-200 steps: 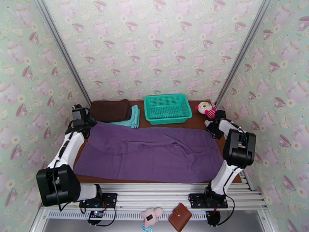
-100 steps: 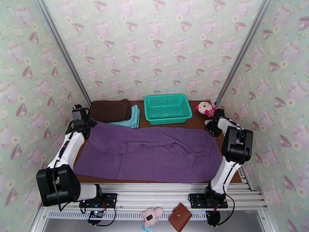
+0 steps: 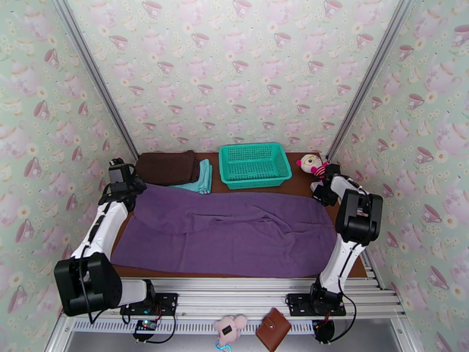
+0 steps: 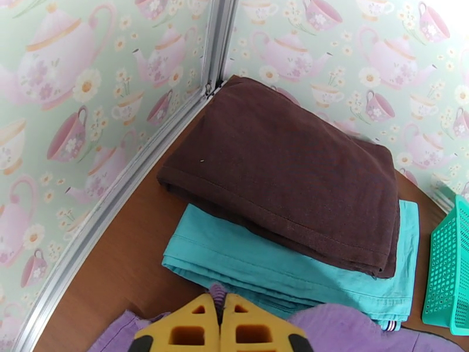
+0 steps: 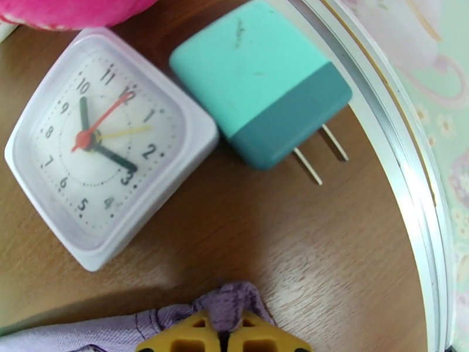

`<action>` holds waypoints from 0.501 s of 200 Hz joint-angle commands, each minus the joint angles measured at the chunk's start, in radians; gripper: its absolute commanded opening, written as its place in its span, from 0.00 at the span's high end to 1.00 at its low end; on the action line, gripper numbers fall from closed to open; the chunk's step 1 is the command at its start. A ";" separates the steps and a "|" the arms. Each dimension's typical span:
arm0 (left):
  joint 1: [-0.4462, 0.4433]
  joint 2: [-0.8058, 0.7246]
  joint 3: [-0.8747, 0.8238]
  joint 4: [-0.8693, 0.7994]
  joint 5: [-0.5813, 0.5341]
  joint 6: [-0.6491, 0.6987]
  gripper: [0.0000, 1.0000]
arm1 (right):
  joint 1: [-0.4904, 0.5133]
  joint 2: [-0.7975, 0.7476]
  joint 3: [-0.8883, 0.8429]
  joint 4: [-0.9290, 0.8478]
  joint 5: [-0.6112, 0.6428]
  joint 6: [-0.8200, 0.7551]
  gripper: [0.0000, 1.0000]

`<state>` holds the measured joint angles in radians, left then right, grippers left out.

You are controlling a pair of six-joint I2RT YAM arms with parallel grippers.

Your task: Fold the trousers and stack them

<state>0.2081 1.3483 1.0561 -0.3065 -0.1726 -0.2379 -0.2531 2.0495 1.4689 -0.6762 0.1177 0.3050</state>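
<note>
The purple trousers (image 3: 223,233) lie spread flat across the table (image 3: 302,184), lengthwise from left to right, just in front of the teal basket (image 3: 255,164). The left gripper (image 4: 220,301) is pinched tight on their far-left corner, just before the folded teal garment (image 4: 281,265). The right gripper (image 5: 225,324) is clamped on the far-right corner, near a white clock (image 5: 105,154) and a teal plug (image 5: 264,83)

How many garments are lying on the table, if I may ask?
3: the purple trousers spread across the middle; a dark brown folded garment in the far left corner; a teal folded garment beneath it. Others may hide underneath.
</note>
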 commanded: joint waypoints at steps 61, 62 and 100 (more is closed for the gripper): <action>0.032 -0.015 0.042 -0.071 -0.014 0.005 1.00 | -0.018 -0.371 -0.220 0.217 -0.131 0.008 1.00; 0.033 -0.015 0.043 -0.072 -0.014 0.005 1.00 | -0.018 -0.375 -0.221 0.220 -0.133 0.009 1.00; 0.070 -0.007 0.095 -0.112 0.002 -0.011 1.00 | -0.061 -0.483 -0.285 0.294 -0.151 0.032 1.00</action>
<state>0.2497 1.3472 1.0767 -0.3855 -0.1741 -0.2356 -0.2775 1.6081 1.2259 -0.4805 -0.0093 0.3096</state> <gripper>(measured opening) 0.062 0.064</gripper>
